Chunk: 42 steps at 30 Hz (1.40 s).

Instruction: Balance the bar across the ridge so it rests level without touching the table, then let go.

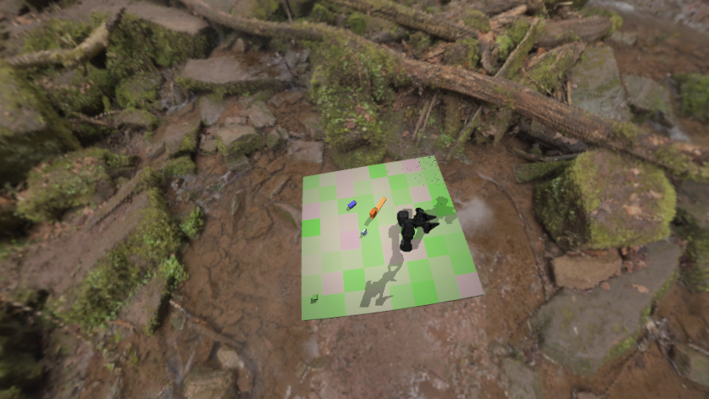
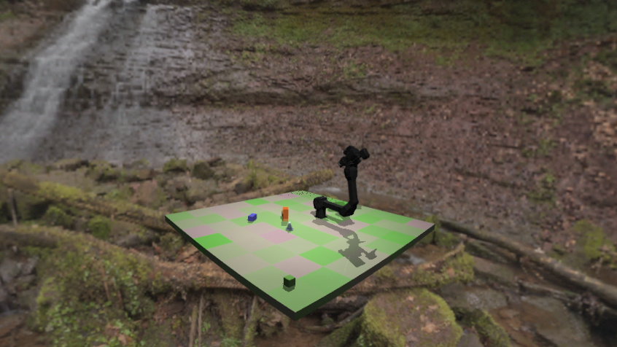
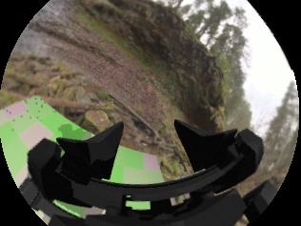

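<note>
The orange bar [image 1: 380, 204] has a thicker, darker orange block [image 1: 372, 212] [image 2: 285, 213] at one end. It is seen nearly end-on in the exterior view, so most of its length is hidden there. A small grey-blue peaked piece [image 1: 364, 232] [image 2: 289, 226], which looks like the ridge, stands on the table apart from the bar, near its block end. The bar is not on it. My gripper [image 1: 436, 221] [image 3: 149, 123] is open and empty, raised high on the far side of the arm's base from the bar and ridge. Neither bar nor ridge shows in the wrist view.
A blue block [image 1: 351, 204] [image 2: 251, 217] lies on the checkered table [image 1: 311, 227] [image 2: 212, 240], beyond the bar from the arm. A green cube [image 1: 314, 297] [image 2: 289, 281] sits near one table corner. Small dark specks mark the opposite corner.
</note>
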Tool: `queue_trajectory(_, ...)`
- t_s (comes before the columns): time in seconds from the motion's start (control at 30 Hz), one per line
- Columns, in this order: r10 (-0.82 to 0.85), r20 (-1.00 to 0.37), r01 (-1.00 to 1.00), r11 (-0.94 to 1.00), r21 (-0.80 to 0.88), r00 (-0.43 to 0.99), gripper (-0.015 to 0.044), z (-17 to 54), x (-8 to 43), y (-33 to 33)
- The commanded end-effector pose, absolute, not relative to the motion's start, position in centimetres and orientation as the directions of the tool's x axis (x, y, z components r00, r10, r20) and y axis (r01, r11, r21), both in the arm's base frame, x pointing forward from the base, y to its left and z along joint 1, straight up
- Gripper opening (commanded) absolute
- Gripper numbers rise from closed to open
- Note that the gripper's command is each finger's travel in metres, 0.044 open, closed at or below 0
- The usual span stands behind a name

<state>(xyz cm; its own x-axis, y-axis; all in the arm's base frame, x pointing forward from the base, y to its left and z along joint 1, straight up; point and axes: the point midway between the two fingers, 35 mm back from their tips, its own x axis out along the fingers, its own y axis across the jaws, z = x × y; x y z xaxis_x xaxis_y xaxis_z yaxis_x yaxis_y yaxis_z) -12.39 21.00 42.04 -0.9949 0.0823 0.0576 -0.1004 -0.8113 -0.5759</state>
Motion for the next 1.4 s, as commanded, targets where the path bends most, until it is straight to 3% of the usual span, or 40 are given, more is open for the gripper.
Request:
queue_trajectory(0.0,0.079,0.059,-0.099,-0.812,-0.575,-0.995,0.0374,42.1,-12.4,20.9)
queue_trajectory(0.1,0.03,0.083,-0.071,-0.822,-0.566,-0.996,0.0315,43.1,-13.0,19.0)
queue_trajectory(0.63,-0.376,0.182,0.241,-0.828,-0.506,-0.909,0.0315,47.4,-14.3,5.4)
queue_trajectory(1.37,-0.814,-0.011,0.761,-0.538,-0.362,-0.581,0.0315,45.5,-8.8,-12.1)
